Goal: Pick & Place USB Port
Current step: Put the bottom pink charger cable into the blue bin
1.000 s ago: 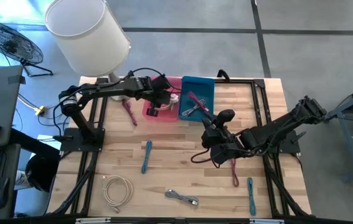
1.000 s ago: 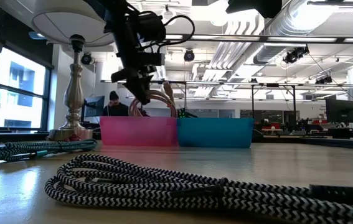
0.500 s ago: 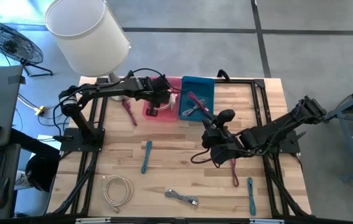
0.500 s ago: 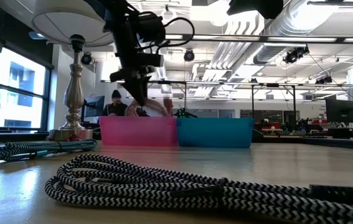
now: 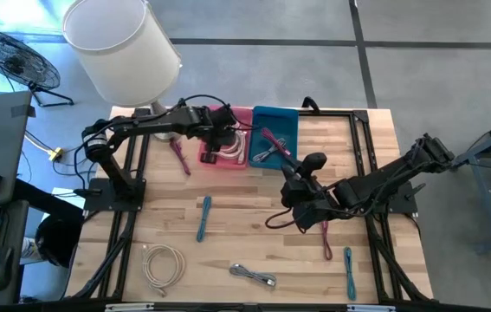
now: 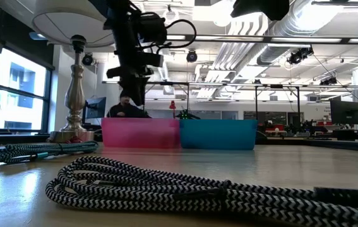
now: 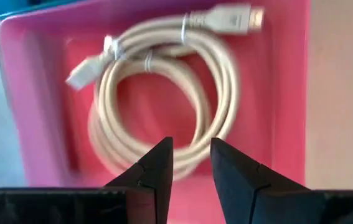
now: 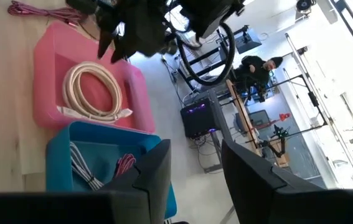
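A coiled cream-white USB cable lies flat on the floor of the pink bin at the table's far middle. My left gripper hangs over that bin, pointing steeply down. It is open, with nothing between its fingers. My right gripper stays raised over the table's middle right. It is open and empty, pointing almost level toward the bins. From there the cable shows in the pink bin.
A blue bin with several cables stands against the pink bin's right side. A lamp stands at the far left. Loose cables lie about: blue, white coil, grey, maroon, magenta.
The cream-white cable hung in loops below my left gripper above the pink bin. It has sunk and dropped into the bin, where it lies flat. My left gripper has tipped a little at the wrist and stayed over the bin.
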Robot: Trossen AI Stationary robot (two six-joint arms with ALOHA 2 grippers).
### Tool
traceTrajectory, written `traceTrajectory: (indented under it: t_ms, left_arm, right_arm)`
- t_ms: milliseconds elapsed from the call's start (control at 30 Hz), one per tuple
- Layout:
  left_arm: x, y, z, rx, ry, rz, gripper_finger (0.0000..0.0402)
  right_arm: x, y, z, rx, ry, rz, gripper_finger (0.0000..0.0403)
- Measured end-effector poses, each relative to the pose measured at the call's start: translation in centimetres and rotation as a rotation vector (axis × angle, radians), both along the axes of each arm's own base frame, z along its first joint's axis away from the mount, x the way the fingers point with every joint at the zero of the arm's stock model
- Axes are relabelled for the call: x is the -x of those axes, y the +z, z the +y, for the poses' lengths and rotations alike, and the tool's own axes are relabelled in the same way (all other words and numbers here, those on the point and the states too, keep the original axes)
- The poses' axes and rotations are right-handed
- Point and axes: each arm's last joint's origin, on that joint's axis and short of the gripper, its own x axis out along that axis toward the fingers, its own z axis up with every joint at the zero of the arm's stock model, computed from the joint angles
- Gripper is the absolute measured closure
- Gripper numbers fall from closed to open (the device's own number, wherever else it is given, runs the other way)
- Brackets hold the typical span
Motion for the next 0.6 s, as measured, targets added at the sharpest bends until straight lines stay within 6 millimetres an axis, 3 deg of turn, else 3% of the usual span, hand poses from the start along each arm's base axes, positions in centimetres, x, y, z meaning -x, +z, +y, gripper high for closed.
traceTrajectory:
  t_ms: [233,333,500,600]
  left_arm:
    - [1.7,3.6,-0.5,0.006,0.082,0.189,0.0298]
    - [2.3,4.6,-0.7,0.035,0.129,0.224,0.0298]
    - [2.7,4.7,-0.9,0.068,0.166,0.251,0.0298]
    - [2.8,4.2,-1.0,0.078,0.165,0.267,0.0298]
  right_arm:
    - [1.2,-0.1,0.1,0.062,-0.022,0.044,0.027]
    - [2.6,0.7,0.6,0.014,-0.015,-0.038,0.027]
    - [6.1,3.0,0.8,-0.321,0.05,-0.254,0.027]
    - [8.4,3.9,0.3,-0.56,0.064,-0.293,0.027]
